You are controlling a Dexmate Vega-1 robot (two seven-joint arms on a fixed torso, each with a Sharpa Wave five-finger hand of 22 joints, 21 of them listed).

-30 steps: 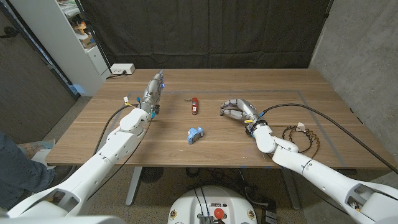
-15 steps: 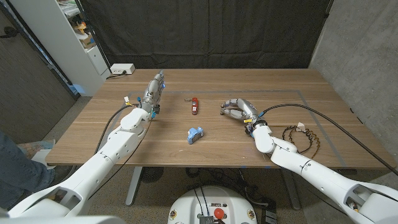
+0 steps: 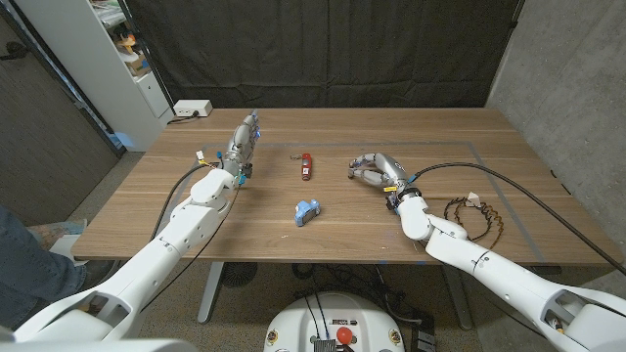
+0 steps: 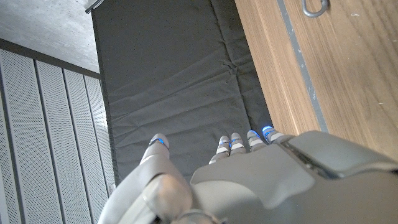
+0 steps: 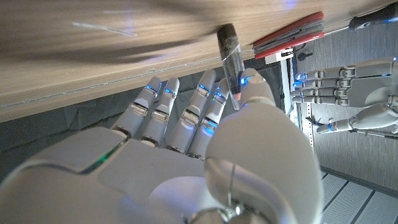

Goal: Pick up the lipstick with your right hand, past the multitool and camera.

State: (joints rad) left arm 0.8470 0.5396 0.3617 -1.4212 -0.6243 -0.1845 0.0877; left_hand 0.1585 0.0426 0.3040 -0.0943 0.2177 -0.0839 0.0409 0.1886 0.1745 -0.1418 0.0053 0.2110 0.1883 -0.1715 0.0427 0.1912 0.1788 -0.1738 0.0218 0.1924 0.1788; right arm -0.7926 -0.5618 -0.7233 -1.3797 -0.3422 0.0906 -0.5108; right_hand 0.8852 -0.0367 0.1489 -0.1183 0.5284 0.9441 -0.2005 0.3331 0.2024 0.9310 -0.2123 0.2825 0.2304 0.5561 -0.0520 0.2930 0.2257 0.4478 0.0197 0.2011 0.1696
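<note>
My right hand (image 3: 378, 169) is curled over the table right of centre. In the right wrist view its thumb and fingers pinch the lipstick (image 5: 229, 61), a dark tube with a clear cap whose dark end is at the wood. From the head view the hand hides the lipstick. The red multitool (image 3: 307, 166) lies to that hand's left, and its red edge (image 5: 290, 38) shows beyond the fingertips. The small blue camera (image 3: 307, 209) sits nearer the front edge. My left hand (image 3: 241, 146) is held edge-on well above the table with fingers straight and apart, holding nothing.
A coil of black cable (image 3: 475, 216) lies by my right forearm. A white power strip (image 3: 191, 108) sits at the table's far left corner, with a shelf unit (image 3: 127, 49) behind it. A person's leg (image 3: 22, 256) is at the lower left edge.
My right hand has shifted slightly away from me and to the right, its fingers closing tighter. The left hand, multitool and camera have not moved.
</note>
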